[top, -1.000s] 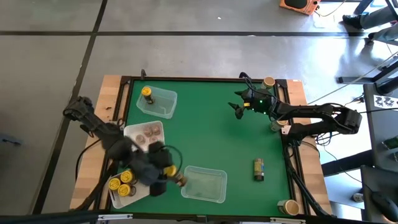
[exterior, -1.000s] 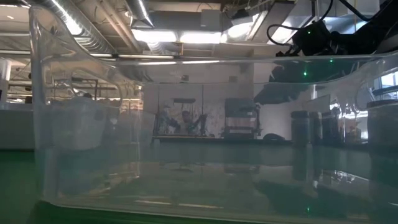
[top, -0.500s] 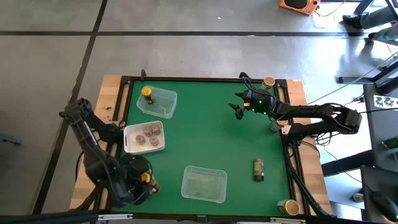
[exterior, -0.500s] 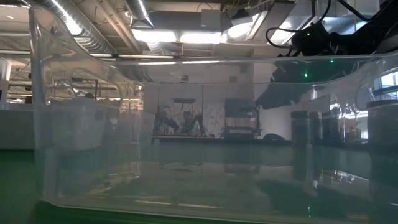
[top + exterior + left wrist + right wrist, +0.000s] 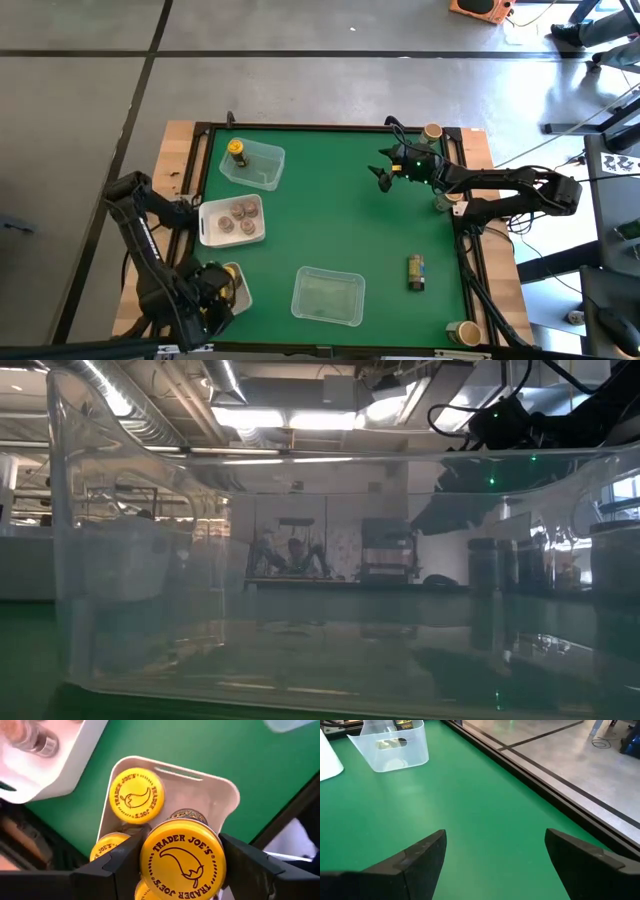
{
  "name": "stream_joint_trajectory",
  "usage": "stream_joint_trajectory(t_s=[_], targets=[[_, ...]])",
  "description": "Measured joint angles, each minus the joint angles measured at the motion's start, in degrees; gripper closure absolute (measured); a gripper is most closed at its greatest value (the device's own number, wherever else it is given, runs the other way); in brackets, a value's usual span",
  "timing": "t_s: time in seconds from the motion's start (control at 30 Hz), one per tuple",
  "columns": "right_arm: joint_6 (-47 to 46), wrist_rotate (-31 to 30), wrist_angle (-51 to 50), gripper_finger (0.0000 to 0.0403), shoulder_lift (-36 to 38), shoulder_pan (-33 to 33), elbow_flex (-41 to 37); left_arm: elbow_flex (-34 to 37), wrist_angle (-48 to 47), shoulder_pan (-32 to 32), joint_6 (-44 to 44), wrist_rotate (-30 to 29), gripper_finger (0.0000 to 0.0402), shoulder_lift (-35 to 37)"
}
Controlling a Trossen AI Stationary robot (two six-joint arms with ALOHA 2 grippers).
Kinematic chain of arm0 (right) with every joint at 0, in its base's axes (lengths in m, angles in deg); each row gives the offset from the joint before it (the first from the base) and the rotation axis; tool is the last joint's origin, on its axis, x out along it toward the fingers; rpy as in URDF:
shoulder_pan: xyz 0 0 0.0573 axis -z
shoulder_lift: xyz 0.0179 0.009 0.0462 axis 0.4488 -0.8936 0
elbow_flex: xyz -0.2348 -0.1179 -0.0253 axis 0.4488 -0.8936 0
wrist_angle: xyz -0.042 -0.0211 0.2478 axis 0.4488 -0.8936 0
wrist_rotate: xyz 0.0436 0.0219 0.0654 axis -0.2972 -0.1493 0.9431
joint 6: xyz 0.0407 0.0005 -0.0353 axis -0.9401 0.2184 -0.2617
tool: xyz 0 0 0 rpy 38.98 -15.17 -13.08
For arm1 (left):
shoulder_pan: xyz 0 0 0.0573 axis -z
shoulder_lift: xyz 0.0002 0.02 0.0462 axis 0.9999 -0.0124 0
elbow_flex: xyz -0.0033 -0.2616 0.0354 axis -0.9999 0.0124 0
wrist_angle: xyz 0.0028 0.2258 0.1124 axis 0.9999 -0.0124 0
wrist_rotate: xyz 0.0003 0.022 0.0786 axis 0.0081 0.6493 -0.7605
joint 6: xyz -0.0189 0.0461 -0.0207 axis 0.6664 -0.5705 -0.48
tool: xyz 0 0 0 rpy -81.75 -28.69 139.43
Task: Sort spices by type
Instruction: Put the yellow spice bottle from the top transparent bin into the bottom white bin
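Four trays sit on the table. One tray at the far left corner holds a single jar. Along the left edge, nearer the front, a second tray holds several jars. At the front left corner a third tray holds more jars, with the left gripper above it, closed around a jar. A fourth tray sits at the front edge, middle. One jar lies near the front right corner. The right gripper hangs over the far right part.
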Motion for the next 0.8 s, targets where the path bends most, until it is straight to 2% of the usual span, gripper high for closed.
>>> stream_joint_trajectory(t_s=[0.13, 0.33, 0.8], targets=[[0.2, -2.2, -0.9, 0.0065, 0.0, 0.0, 0.0, 0.0, -0.2, 0.0, 0.8, 4.0, 0.0167, -1.6], [0.2, -4.5, -1.8, 0.0066, 0.0, 0.0, 0.0, 0.0, 0.7, 1.1, 2.2, 6.1, 0.0167, -3.5], [-1.2, -4.4, -2.2, 0.0066, 0.0, 0.0, 0.0, 0.0, 1.0, 3.2, 8.5, 5.3, 0.0164, -4.8]])
